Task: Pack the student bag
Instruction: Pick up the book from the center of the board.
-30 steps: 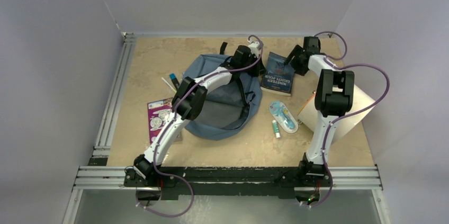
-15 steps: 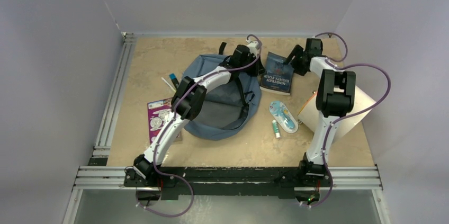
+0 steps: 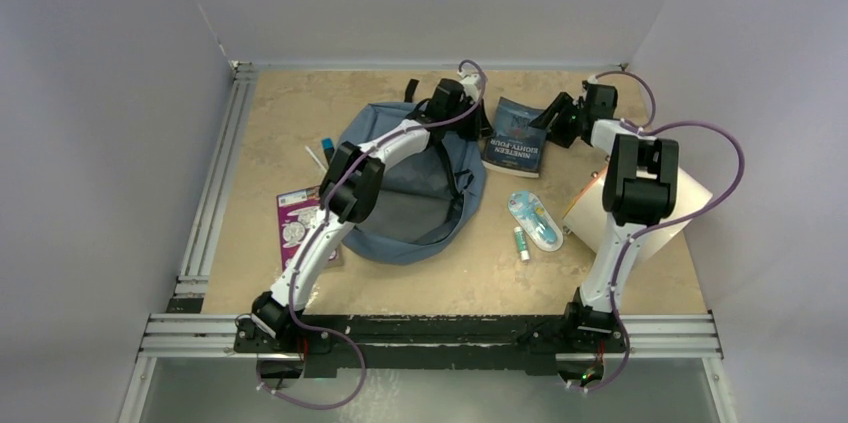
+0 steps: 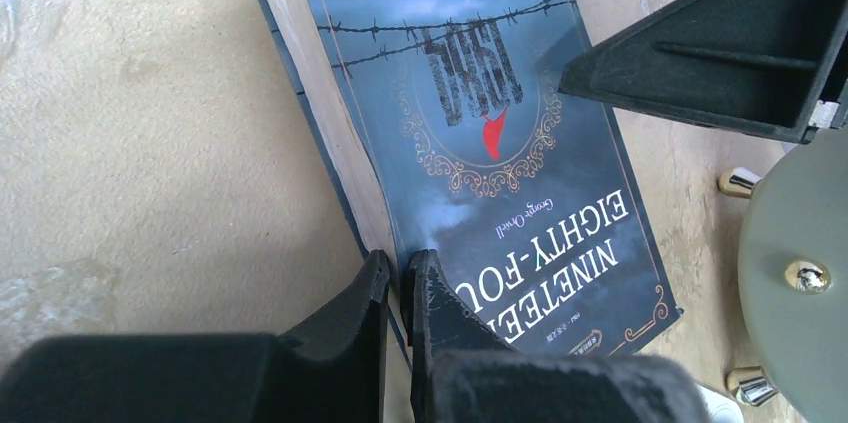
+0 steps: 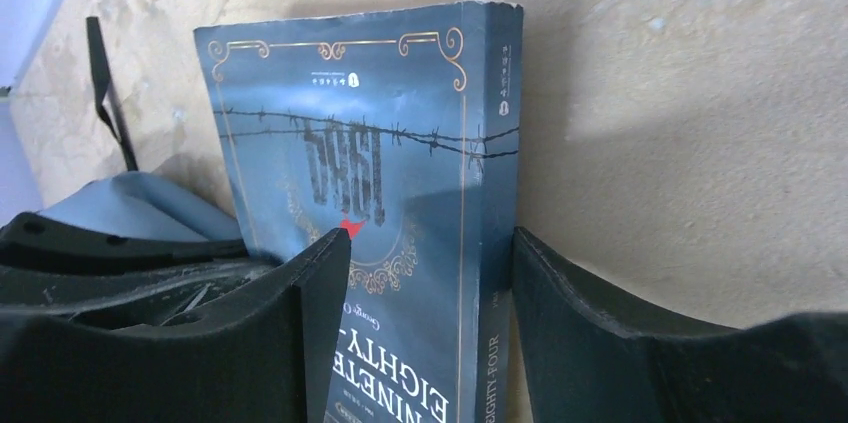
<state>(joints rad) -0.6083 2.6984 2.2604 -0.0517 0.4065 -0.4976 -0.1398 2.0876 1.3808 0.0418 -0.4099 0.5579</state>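
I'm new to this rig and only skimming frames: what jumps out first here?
Both arms meet at the dark blue book, which lies at the far side of the table, just right of the student bag. The left gripper has its fingers shut at the book's page edge. The right gripper has open fingers astride the spine edge.

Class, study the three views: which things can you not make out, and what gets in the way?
- Inside the student bag: top view, the left arm crosses its opening.
- The book, full title: left wrist view, cut off by the bottom edge and the left pincer.
- Whether that pincer pinches the cover: its own fingers hide the contact.
- The beige container: top view, partly behind the right arm.
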